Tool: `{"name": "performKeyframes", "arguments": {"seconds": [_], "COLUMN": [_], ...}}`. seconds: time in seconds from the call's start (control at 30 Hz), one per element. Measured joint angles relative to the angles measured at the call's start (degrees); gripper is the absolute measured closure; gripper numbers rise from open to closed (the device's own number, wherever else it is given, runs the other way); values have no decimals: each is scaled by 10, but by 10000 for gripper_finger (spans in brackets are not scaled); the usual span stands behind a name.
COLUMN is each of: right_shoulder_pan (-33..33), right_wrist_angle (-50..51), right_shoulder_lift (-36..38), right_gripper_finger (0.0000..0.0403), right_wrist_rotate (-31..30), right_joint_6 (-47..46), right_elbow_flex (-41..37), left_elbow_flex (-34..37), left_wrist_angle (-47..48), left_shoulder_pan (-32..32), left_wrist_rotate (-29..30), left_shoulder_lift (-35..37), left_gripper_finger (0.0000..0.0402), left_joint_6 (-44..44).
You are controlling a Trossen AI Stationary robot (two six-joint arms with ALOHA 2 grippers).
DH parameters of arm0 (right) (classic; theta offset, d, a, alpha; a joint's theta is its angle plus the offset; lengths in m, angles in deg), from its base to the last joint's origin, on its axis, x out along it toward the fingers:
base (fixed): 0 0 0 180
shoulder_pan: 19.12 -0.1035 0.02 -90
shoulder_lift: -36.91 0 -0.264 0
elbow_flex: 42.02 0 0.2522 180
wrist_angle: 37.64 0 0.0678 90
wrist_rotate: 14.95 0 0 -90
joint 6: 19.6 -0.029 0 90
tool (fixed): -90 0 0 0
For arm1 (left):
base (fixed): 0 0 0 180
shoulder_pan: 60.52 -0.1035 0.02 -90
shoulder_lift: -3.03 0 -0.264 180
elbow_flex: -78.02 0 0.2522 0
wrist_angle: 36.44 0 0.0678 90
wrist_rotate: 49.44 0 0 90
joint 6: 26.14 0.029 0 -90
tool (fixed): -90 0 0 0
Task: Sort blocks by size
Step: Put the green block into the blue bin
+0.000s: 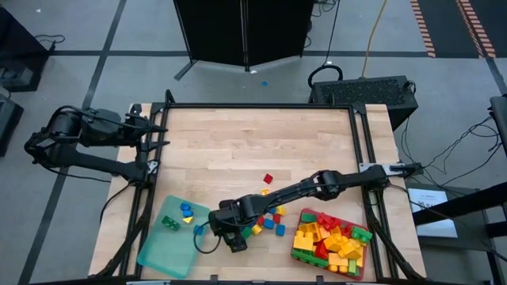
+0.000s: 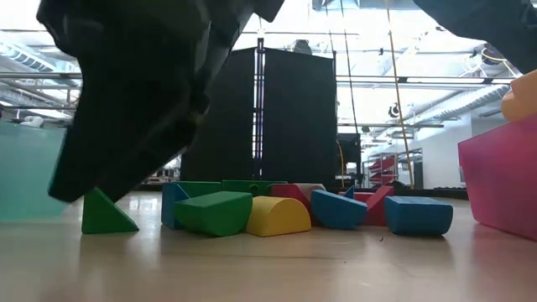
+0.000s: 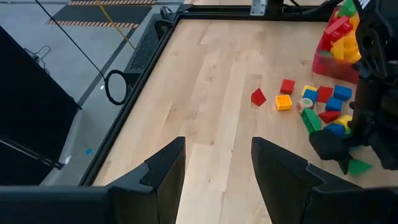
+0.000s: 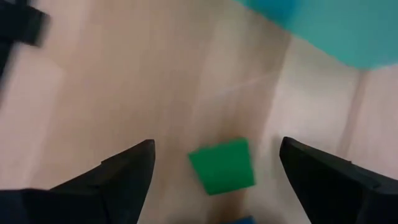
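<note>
The right hand (image 4: 211, 171) hangs low over the table (image 1: 238, 150) with its fingers spread wide apart and nothing between them; a small green block (image 4: 222, 165) lies on the wood directly under the gap. To take it well, I would drop straight down, centred, and close squarely on its flat sides. Just beyond the hand sits the teal tray (image 1: 170, 237), holding a few small blocks (image 1: 184, 214). Behind it lie loose blocks (image 1: 269, 218), then the red tray (image 1: 295, 252) heaped with larger ones. The left hand (image 3: 214, 162) waits well away, fingers apart, empty. The arm hides much of the low view.
</note>
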Motion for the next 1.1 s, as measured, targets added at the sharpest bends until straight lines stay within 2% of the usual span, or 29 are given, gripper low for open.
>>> {"name": "performKeyframes", "arguments": {"seconds": [0.13, 0.23, 0.33, 0.5, 0.83, 1.0, 1.1], "right_shoulder_pan": [-1, -2, -2, -4, 11, 27, 30], "right_wrist_angle": [4, 4, 7, 10, 23, 36, 8], "right_shoulder_lift": [-13, -19, -22, -22, -5, 54, 94], "right_gripper_finger": [73, 105, 163, 291, 291, 291, 291], "right_wrist_rotate": [-34, -48, -57, -85, -92, -139, -151], "right_joint_6": [4, 14, 15, 16, -12, -14, -7], "right_elbow_flex": [0, 1, 2, 2, -2, -4, 0], "left_elbow_flex": [3, 3, 3, 3, 3, 3, 3], "left_wrist_angle": [-1, 0, 0, 0, 1, 2, 2], "left_shoulder_pan": [0, 0, 0, 0, 0, 0, 0], "left_wrist_rotate": [1, 1, 1, 2, 3, 3, 4], "left_shoulder_lift": [0, 0, 1, 1, 2, 6, 10], "left_gripper_finger": [214, 214, 214, 214, 214, 214, 214], "left_joint_6": [0, 0, -1, 0, 3, 3, 3]}}
